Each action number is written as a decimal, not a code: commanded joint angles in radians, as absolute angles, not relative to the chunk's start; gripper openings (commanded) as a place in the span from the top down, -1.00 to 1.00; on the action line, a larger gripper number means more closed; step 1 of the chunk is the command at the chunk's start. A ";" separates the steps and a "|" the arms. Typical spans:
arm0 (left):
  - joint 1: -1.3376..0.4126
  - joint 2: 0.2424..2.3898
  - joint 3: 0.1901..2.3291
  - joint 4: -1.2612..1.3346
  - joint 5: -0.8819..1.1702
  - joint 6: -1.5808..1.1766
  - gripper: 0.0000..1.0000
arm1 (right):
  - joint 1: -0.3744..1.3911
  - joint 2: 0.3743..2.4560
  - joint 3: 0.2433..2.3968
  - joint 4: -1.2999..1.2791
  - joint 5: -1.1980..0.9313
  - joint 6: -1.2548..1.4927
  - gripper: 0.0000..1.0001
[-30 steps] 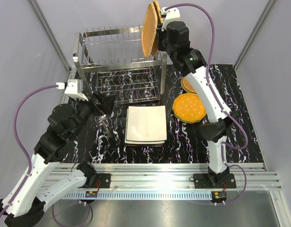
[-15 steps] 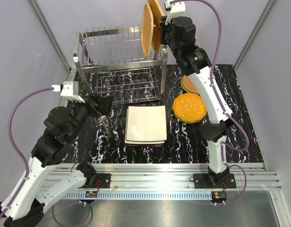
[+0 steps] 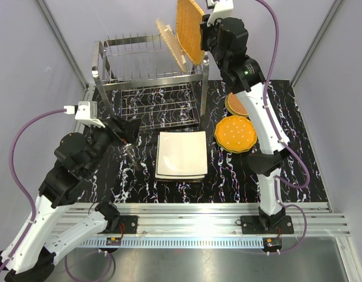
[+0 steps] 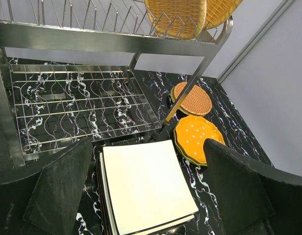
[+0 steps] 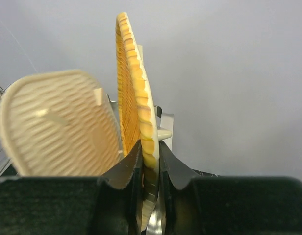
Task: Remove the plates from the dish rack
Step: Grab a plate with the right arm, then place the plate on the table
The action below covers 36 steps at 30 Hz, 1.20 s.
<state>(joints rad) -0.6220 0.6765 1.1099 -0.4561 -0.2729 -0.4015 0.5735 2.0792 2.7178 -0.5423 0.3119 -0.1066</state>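
The steel wire dish rack (image 3: pixel 148 82) stands at the back of the table. Above its right end my right gripper (image 3: pixel 204 36) is shut on the rim of a woven tan-orange plate (image 3: pixel 190 29), held on edge. In the right wrist view both fingers (image 5: pixel 132 164) pinch that plate (image 5: pixel 134 98). A second woven plate (image 3: pixel 169 44) leans to the left among the top prongs and looks blurred (image 5: pixel 58 122). My left gripper (image 3: pixel 125 129) hangs open and holds nothing, near the rack's lower tier and above the stacked white square plates (image 4: pixel 146 188).
The white square stack (image 3: pixel 181 154) lies at mid-table. To its right sit an orange dotted scalloped plate (image 3: pixel 235 134) and a round woven plate (image 3: pixel 234 106). The rack's lower tier (image 4: pixel 72 103) holds nothing. Grey walls enclose the table on three sides.
My right gripper has raised one woven plate up off the rack's right end. The other woven plate has tipped over to the left. The left arm drew back slightly, then stayed.
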 commanded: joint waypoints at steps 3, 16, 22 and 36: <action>-0.618 0.670 1.111 -0.423 -0.279 -0.416 -0.98 | 0.568 2.040 2.804 -0.373 0.336 -0.153 1.00; -0.617 0.690 1.124 -0.413 -0.267 -0.413 -0.98 | 0.568 2.028 2.835 -0.364 0.321 -0.163 1.00; -0.618 0.715 1.144 -0.405 -0.264 -0.399 -0.98 | 0.568 2.013 2.864 -0.344 0.313 -0.189 1.00; -0.617 0.796 1.218 -0.367 -0.238 -0.354 -0.98 | 0.497 1.876 2.866 -0.403 0.301 -0.196 1.00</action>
